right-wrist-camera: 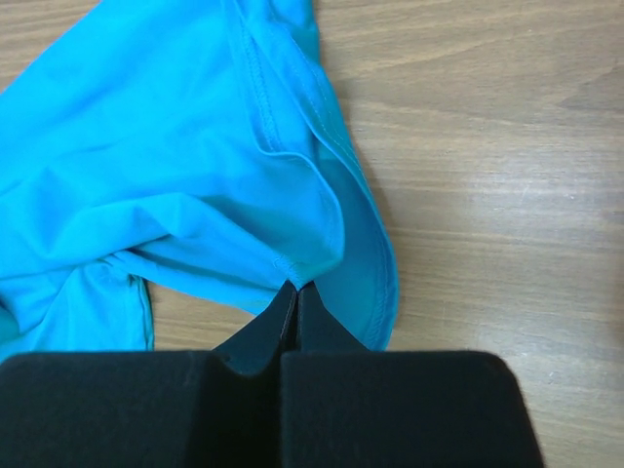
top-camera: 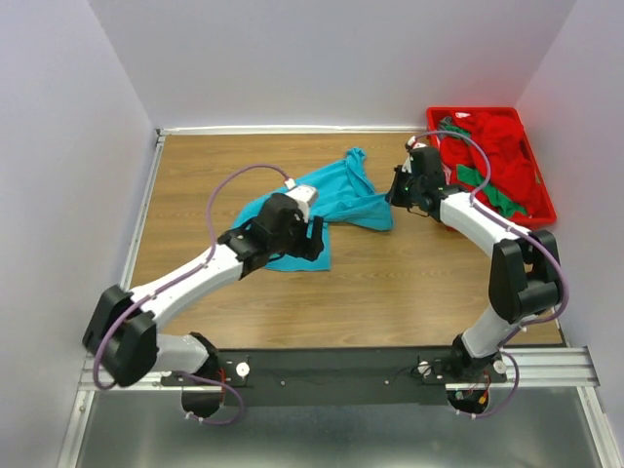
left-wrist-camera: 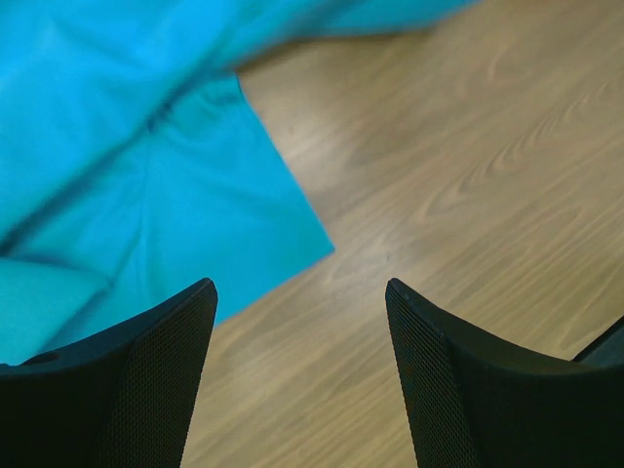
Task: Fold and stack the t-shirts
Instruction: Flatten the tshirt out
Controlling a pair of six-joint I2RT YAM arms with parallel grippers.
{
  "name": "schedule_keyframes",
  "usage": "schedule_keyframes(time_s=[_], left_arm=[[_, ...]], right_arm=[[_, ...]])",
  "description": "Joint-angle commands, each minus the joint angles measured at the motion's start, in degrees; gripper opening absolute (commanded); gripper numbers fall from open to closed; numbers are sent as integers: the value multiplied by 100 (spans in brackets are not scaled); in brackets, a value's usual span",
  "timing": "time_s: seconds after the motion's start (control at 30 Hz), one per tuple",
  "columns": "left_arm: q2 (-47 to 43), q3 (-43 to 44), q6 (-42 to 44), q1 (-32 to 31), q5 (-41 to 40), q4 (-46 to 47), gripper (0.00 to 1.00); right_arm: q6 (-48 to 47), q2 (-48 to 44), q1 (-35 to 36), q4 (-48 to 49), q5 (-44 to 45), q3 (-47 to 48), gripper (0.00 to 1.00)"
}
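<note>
Our left pincer (left-wrist-camera: 300, 292) hangs spread above the near corner of the teal t-shirt (top-camera: 336, 195), ready, we judge, to take it. Our right pincer (right-wrist-camera: 295, 291) pinches its hem, likely to draw it flat. The shirt lies crumpled mid-bench (top-camera: 409, 283), on bare wood. Beyond, red and green t-shirts (top-camera: 492, 146) fill the red tray (top-camera: 538, 174); pale walls (top-camera: 322, 58) enclose everything.

Left arm (top-camera: 190, 280) and right arm (top-camera: 478, 220): white links, black joint housings, a lilac cable (top-camera: 215, 207) looped along each; both mounted on a black base bar (top-camera: 331, 369). Left pincer fingers (left-wrist-camera: 146, 390) black, mesh-textured.
</note>
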Motion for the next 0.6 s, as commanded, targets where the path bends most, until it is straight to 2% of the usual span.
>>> schedule_keyframes(time_s=[0.0,0.1,0.17,0.2,0.23,0.3,0.4,0.57], left_arm=[[781,333,219,-511,-154,-830,79],[1361,658,236,-942,-592,-1067,79],[1694,903,245,-1109,-908,-1155,79],[1809,992,254,-1153,-910,-1182,79],[1932,1210,280,-1197,-1005,-1225,78],[2292,1431,368,-1329,-1137,-1357,78],[2724,1783,438,-1426,-1348,-1524,76],[3172,2073,622,-1470,-1595,-1700,69]], right_arm=[[-13,-14,-71,-36,245,-109,5],[-13,-76,-63,-27,228,-205,21],[-13,-163,-63,-36,210,-319,46],[-13,-190,-63,-36,210,-355,47],[-21,-277,-63,-36,254,-442,54],[-39,-357,-63,-36,289,-504,64],[-100,-532,-63,-44,298,-627,69],[-127,-884,-63,-53,228,-890,70]])
